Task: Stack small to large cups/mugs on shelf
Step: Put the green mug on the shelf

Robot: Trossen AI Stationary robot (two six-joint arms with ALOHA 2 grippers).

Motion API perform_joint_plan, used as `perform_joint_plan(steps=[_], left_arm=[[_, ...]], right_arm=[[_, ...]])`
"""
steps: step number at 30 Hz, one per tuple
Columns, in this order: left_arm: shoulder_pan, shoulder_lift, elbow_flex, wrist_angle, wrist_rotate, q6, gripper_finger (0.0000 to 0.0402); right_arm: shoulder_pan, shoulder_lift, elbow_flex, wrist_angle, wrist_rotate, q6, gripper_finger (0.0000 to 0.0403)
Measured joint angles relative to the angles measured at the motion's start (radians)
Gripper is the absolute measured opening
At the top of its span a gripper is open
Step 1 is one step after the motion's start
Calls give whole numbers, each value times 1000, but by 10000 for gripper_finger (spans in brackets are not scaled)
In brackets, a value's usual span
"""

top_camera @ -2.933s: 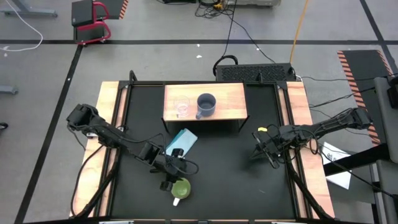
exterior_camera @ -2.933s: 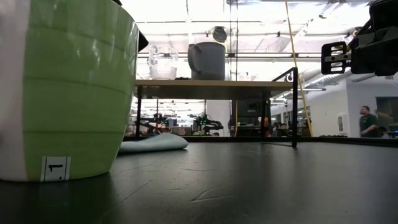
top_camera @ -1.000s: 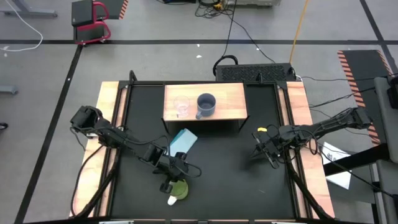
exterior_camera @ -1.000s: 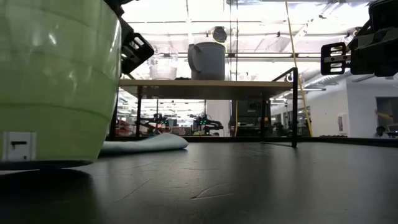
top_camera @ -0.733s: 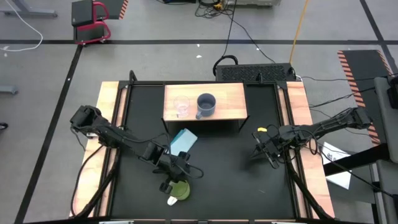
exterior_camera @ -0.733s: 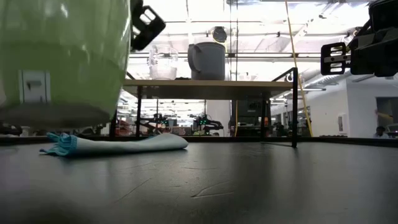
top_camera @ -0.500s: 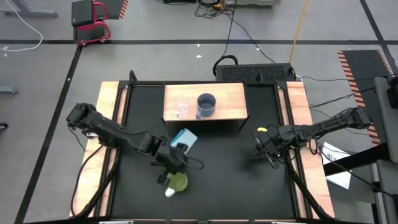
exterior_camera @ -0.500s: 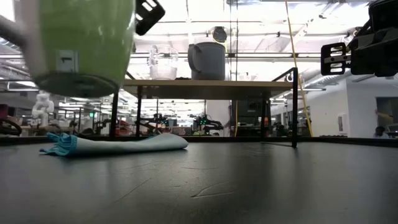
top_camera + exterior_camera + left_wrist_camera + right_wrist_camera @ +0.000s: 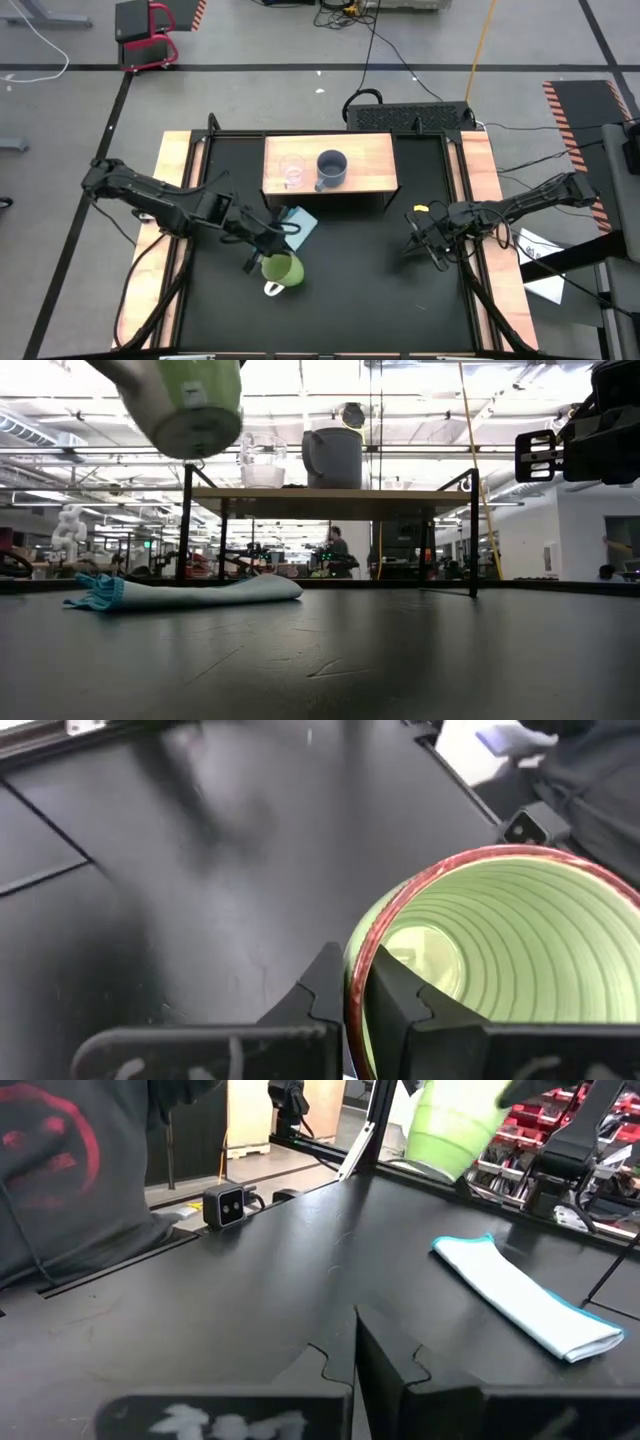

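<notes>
Left wrist view: left claw (image 9: 356, 982) pinches the ribbed lime-green mug's (image 9: 500, 970) round rim; right claw (image 9: 352, 1342) is closed, empty.

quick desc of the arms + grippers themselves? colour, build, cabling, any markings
Both arms are dark, slim and multi-jointed, with thin black cables looping alongside. The left gripper and right gripper each have two flat black fingers with stepped, notched inner edges, mounted on a black crossbar. The crossbars carry faint whitish marks, unreadable. The right arm has a small yellow tag near its wrist.
</notes>
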Motion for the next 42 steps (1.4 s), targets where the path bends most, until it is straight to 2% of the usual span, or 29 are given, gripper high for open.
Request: perform_joint_plan(steps=[7,16,19,24,31,36,42], left_arm=[[41,-113,-188,173,1,-48,19],[72,-205,-341,341,23,-87,19],[73,-209,-367,408,-35,-101,19],[83,-198,-372,582,-130,-167,19],[118,-197,-371,731,-198,-220,19],[162,-174,-345,754,-272,-251,19],[200,-100,-242,746,-239,-214,19]], right_arm=[[0,10,0,16,0,0,0],[0,25,0,41,0,0,0],[0,29,0,55,0,-1,0],[0,29,0,55,0,-2,0],[0,29,0,55,0,-4,0],[0,29,0,55,0,-4,0],[0,29,0,54,0,-4,0]])
